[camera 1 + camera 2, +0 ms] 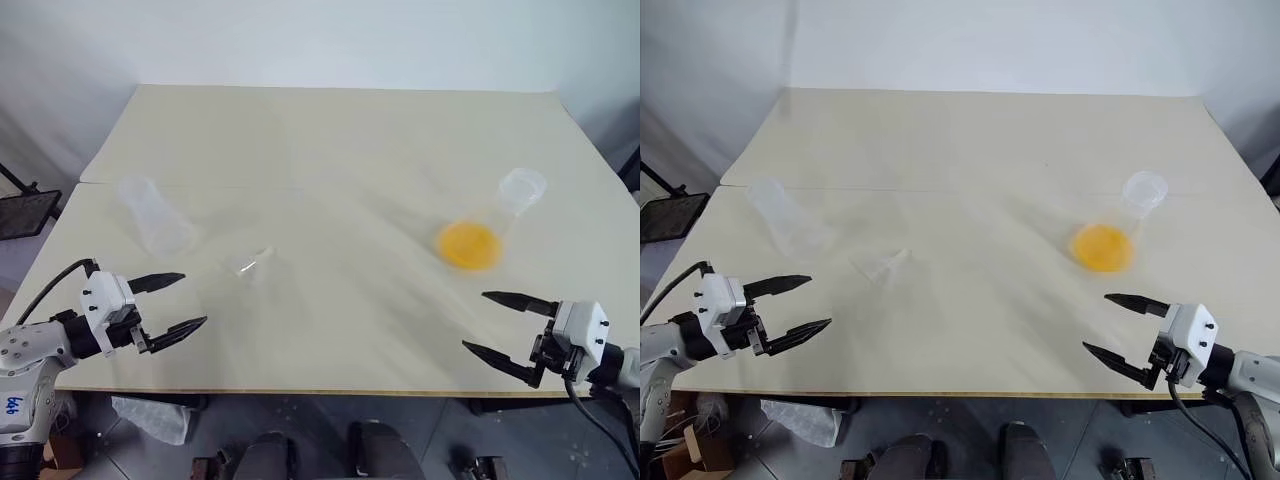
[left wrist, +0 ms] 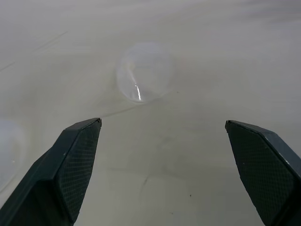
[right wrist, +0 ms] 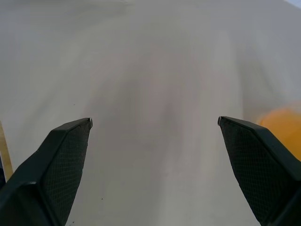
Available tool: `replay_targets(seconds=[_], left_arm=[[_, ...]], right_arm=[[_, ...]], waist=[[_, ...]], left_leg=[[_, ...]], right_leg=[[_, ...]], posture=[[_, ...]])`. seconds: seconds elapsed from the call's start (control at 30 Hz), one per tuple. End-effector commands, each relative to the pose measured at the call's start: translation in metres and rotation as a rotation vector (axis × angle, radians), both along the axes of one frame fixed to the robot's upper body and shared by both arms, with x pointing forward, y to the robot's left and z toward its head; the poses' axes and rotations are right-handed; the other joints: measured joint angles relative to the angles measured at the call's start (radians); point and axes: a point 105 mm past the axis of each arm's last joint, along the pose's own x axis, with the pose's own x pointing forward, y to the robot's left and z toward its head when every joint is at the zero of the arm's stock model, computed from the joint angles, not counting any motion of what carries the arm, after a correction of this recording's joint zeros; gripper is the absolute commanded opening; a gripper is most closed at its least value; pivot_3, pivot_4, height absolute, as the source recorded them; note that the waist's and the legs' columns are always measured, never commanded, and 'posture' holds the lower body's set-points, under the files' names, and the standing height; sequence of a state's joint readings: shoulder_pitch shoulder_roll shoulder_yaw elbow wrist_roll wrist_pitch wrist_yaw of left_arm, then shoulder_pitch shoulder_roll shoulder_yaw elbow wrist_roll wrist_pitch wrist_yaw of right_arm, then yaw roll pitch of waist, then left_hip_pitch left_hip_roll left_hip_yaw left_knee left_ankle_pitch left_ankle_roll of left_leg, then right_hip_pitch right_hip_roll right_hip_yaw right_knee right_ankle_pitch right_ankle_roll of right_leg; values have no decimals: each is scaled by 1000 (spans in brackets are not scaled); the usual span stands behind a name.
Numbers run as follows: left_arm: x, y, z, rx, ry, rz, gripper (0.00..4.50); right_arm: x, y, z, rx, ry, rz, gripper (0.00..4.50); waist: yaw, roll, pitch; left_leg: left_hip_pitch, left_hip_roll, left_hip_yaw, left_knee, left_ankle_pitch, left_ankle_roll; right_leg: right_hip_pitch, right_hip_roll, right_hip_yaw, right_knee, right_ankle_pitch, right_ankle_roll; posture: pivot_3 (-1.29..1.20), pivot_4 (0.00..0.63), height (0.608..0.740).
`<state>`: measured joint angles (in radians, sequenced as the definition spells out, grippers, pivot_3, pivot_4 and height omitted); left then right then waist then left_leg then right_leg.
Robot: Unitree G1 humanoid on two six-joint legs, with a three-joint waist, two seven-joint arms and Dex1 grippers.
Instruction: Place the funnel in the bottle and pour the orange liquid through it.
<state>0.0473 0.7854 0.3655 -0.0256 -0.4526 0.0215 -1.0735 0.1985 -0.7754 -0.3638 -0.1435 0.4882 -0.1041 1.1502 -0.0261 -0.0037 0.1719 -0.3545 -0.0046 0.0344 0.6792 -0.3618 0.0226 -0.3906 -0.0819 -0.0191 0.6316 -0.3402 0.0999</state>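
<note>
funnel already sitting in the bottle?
No, the funnel lies on the table, apart from the bottle.

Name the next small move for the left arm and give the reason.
Probably ease the open left gripper forward to the small clear plastic funnel. The funnel lies on the table just ahead of that gripper, apart from the frosted whitish bottle, and nothing is held yet. It has to go into the bottle first.
</note>
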Motion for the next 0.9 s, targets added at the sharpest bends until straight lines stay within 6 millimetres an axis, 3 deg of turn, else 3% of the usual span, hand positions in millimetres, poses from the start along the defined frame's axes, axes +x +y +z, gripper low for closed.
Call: replay_targets(seconds=[0.03,0.9], left_arm=[[-3,0,5,20,-20,-15,4486],[-7,-2,6,-72,-14,73,4486]], right_arm=[[2,4,10,-1,-48,12,4500],[19,26,22,26,-50,66,4500]], waist=[[0,0,0],[0,0,0]], left_leg=[[0,0,0,0,0,0],[0,0,0,1,0,0]], right_leg=[[0,0,0,0,0,0],[0,0,0,2,0,0]], posture=[[0,150,740],[0,150,740]])
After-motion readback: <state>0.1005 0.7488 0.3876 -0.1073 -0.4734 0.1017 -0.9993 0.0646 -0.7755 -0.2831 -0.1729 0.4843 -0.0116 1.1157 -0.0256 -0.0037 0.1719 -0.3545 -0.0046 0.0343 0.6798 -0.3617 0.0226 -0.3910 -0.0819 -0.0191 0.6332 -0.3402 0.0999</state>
